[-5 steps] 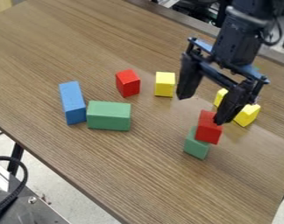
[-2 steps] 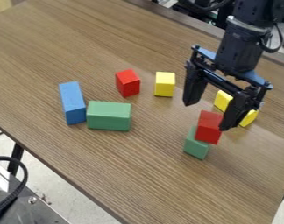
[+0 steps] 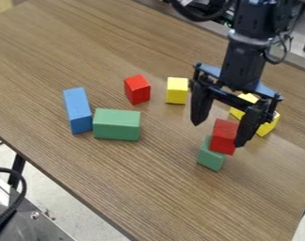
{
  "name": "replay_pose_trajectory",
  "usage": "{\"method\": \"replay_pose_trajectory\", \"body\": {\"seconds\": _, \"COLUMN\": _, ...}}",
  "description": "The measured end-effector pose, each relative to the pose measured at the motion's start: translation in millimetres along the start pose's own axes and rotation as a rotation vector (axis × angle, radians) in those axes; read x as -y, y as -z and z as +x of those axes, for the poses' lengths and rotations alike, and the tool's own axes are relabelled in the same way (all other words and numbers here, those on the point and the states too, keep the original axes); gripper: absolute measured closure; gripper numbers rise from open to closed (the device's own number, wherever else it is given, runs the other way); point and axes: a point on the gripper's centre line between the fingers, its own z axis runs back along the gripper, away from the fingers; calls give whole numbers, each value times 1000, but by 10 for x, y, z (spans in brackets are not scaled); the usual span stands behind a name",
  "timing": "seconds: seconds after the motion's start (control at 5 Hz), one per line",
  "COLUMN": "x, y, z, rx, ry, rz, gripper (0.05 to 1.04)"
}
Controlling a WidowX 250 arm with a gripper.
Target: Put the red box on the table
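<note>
The red box (image 3: 224, 136) sits on top of a green block (image 3: 210, 157) on the table (image 3: 148, 183). The hand (image 3: 219, 132) hangs released, its fingers spread wide, one at each side of the box.

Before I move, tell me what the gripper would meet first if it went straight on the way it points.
The open gripper would probably meet the red box on the small green block first, though depth is unclear from this angle.
</note>
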Motion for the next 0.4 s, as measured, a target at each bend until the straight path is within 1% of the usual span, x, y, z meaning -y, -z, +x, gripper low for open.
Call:
{"method": "replay_pose_trajectory", "body": {"seconds": 0.2, "x": -28, "y": 41, "z": 20, "rx": 11, "ry": -119, "rz": -39, "gripper": 83}}
{"method": "replay_pose_trajectory", "body": {"seconds": 0.4, "x": -84, "y": 130, "z": 12, "rx": 11, "ry": -206, "rz": -82, "gripper": 123}}
